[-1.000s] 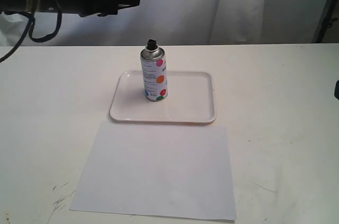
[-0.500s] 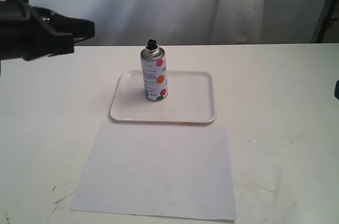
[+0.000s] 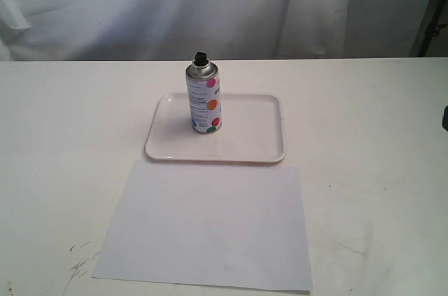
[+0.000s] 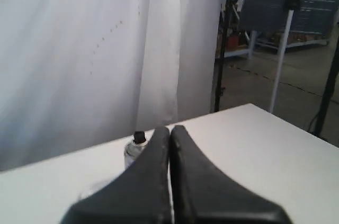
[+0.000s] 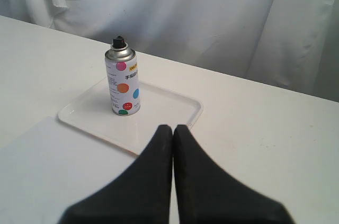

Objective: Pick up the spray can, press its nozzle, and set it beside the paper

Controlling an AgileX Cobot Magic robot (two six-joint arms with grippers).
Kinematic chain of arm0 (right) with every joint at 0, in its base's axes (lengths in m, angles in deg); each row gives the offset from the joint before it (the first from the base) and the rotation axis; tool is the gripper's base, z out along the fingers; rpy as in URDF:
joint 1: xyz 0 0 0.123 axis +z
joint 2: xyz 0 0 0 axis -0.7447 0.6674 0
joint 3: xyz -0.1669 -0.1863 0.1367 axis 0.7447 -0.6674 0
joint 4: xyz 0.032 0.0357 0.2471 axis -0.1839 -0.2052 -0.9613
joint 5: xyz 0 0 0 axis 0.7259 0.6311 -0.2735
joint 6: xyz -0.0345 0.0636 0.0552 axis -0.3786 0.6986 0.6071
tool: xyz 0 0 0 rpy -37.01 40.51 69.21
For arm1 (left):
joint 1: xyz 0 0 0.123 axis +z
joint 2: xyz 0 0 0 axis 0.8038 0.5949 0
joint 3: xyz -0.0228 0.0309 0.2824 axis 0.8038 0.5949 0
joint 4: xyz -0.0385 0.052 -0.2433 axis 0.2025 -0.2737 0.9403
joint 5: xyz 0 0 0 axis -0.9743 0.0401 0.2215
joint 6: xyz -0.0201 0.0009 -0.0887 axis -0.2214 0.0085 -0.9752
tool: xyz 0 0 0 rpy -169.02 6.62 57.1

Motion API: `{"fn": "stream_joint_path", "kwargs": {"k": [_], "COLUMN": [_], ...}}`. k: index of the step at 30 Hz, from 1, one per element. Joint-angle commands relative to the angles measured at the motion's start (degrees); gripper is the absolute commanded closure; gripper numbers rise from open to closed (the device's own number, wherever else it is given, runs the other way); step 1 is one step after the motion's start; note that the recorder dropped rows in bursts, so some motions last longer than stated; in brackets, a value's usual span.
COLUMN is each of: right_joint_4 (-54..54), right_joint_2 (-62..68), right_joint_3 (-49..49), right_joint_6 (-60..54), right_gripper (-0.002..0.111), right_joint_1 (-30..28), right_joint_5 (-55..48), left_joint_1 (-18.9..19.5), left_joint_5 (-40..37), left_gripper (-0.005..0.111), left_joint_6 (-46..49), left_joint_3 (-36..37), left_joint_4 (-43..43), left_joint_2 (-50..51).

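Note:
The spray can [image 3: 204, 97] stands upright on the left part of a white tray [image 3: 252, 142], with its black nozzle [image 3: 201, 57] on top. The paper [image 3: 206, 226] lies flat in front of the tray. My right gripper [image 5: 172, 127] is shut with nothing in it, well short of the spray can [image 5: 122, 84] and off to the side of the paper [image 5: 47, 171]. Far from the can, my left gripper [image 4: 170, 128] is shut and empty, and the spray can [image 4: 135, 150] shows partly behind one finger. Neither arm shows in the exterior view, apart from a dark bit at the right edge.
The white table [image 3: 364, 114] runs wide on both sides of the tray. A white curtain [image 3: 210, 2] hangs behind the table. Scuff marks [image 3: 77, 261] sit near the front left corner of the paper.
The left arm, high at the upper left a second ago, has pulled back to the left and out of the exterior view. The can, tray and paper have not moved.

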Motion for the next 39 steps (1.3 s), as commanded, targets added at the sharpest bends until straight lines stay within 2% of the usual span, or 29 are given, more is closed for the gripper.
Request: {"fn": "stream_joint_path", "kwargs": {"k": [1,2,6,10,14,17,27,29,31,33,35,36,39], "right_joint_4": [0.12,0.12,0.12,0.12,0.12,0.12,0.12,0.12,0.12,0.12,0.12,0.12,0.12], "right_joint_2": [-0.27,-0.27,-0.27,-0.27,-0.27,-0.27,-0.27,-0.27,-0.27,-0.27,-0.27,-0.27,-0.27], "right_joint_3": [-0.21,-0.21,-0.21,-0.21,-0.21,-0.21,-0.21,-0.21,-0.21,-0.21,-0.21,-0.21,-0.21], "right_joint_6": [0.03,0.03,0.03,0.03,0.03,0.03,0.03,0.03,0.03,0.03,0.03,0.03,0.03], "right_gripper": [0.108,0.108,0.108,0.108,0.108,0.108,0.108,0.108,0.108,0.108,0.108,0.108,0.108], "right_joint_1": [-0.24,-0.24,-0.24,-0.24,-0.24,-0.24,-0.24,-0.24,-0.24,-0.24,-0.24,-0.24,-0.24], "right_joint_5": [0.01,0.01,0.01,0.01,0.01,0.01,0.01,0.01,0.01,0.01,0.01,0.01,0.01], "left_joint_1": [-0.01,-0.01,0.26,8.30,15.65,18.22,18.33,18.33,18.33,18.33,18.33,18.33,18.33], "left_joint_5": [-1.06,-2.31,-9.35,-14.42,-14.45,-14.45,-10.82,-10.39,-9.93,-9.93,-9.93,-9.93,-9.93], "left_gripper": [0.107,0.107,0.107,0.107,0.107,0.107,0.107,0.107,0.107,0.107,0.107,0.107,0.107], "left_joint_6": [12.76,15.12,14.99,9.34,5.57,4.10,-3.71,-3.56,-0.33,8.45,23.28,35.40,53.78], "left_joint_3": [0.37,0.37,0.71,4.52,9.21,10.47,10.47,10.47,10.56,11.27,13.14,14.64,18.32], "left_joint_4": [0.36,0.36,0.36,0.36,0.36,0.36,0.36,3.30,6.70,13.14,25.52,36.89,56.54], "left_joint_2": [-6.24,-7.39,-8.43,-11.65,-14.73,-15.17,-15.17,-15.17,-15.17,-15.17,-15.17,-15.31,-17.48]}}
